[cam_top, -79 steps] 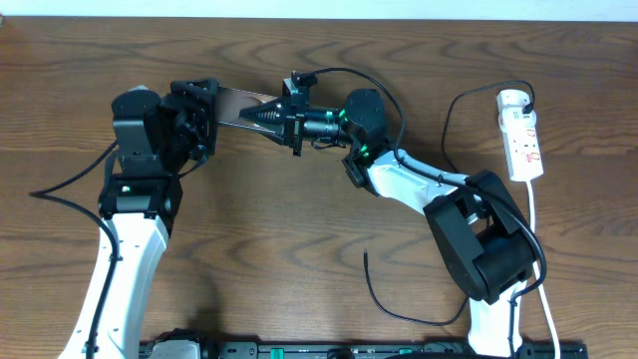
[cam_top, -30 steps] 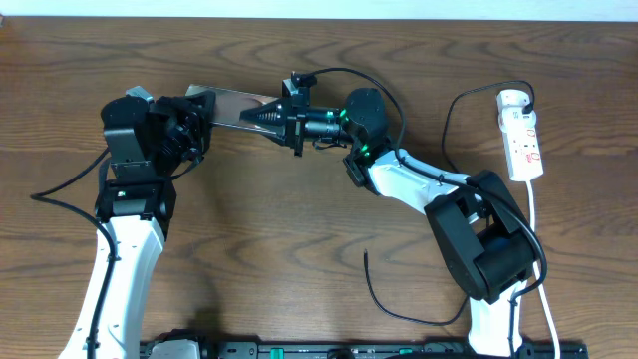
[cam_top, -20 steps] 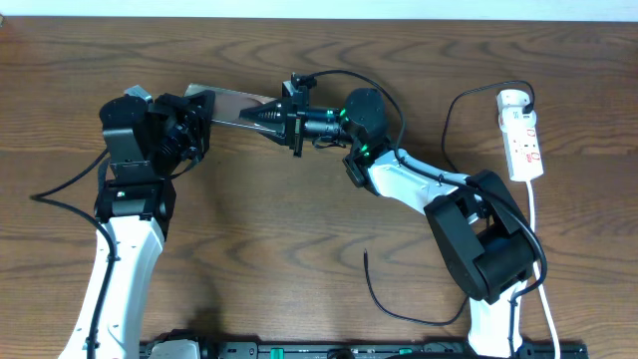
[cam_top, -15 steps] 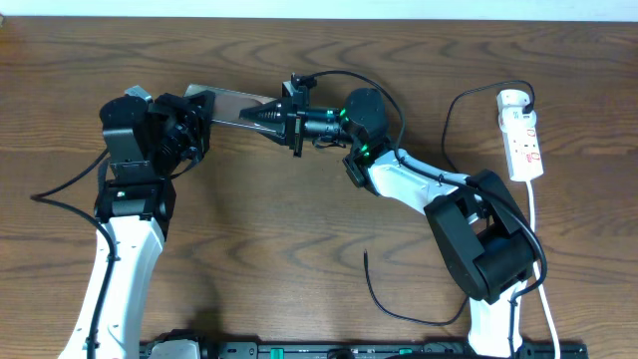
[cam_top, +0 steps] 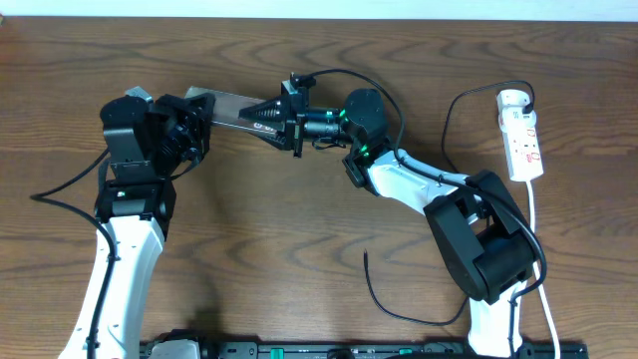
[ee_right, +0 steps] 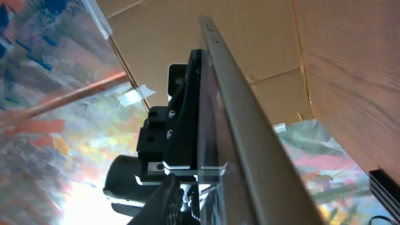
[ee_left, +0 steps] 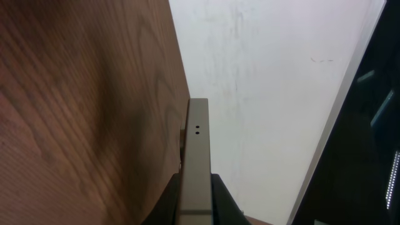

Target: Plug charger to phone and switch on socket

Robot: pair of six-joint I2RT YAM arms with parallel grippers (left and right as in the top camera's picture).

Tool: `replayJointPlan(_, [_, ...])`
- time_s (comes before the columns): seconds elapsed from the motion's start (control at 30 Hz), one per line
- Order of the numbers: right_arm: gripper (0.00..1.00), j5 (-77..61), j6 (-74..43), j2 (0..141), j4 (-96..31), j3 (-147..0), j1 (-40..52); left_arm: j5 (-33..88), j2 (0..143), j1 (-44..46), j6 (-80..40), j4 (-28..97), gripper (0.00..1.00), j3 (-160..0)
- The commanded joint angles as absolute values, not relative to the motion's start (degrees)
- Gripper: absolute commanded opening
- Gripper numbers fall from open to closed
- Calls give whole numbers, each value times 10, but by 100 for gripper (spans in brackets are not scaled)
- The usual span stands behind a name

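The bronze phone (cam_top: pixel 231 103) hangs on edge above the table's far side, between the two arms. My left gripper (cam_top: pixel 199 108) is shut on its left end; in the left wrist view the phone's thin edge (ee_left: pixel 197 144) is pinched between both dark jaws. My right gripper (cam_top: pixel 257 112) is at the phone's right end, jaws slightly parted around it. One right finger (ee_right: pixel 172 200) stands off the phone's glass face (ee_right: pixel 250 144). The charger cable's loose tip (cam_top: pixel 366 255) lies on the table near the front. Its other end is in the adapter (cam_top: pixel 513 99) on the white socket (cam_top: pixel 522 140).
The black cable loops along the table (cam_top: pixel 399 313) in front of the right arm's base (cam_top: pixel 488 249). The socket's white cord (cam_top: pixel 534 224) runs down the right edge. A pale wall lies past the table's far edge.
My right gripper's jaws have parted a little from the phone's end. The left gripper keeps its hold, and the phone has stayed in place over the last second.
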State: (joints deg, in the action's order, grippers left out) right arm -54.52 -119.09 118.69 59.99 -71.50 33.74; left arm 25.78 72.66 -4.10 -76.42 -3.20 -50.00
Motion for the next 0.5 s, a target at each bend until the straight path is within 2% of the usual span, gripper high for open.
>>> replayJointPlan(0.0, [31,-548,-1175,1185,605,-720,342,263,729,-42,-753,-36,7,-497])
replayJointPlan(0.07, [42,-548,-1175,1185,605,-720,342,263,729,-42,-753,-36,8,-497])
replayJointPlan(0.13, [61,-548,-1175,1185,605,-720,342,263,729,-42,-752,-36,8,-497])
replayJointPlan(0.17, [78,-548,-1175,1185,605,-720,342,263,729,-42,-752,-36,7,-497])
replayJointPlan(0.23, [98,-548,-1175,1185,605,-720,342,263,729,-42,-752,-36,7,-497])
replayJointPlan(0.47, [99,-550,-1175,1185,605,-720,341,260,729,-49,-755,-36,8,-497])
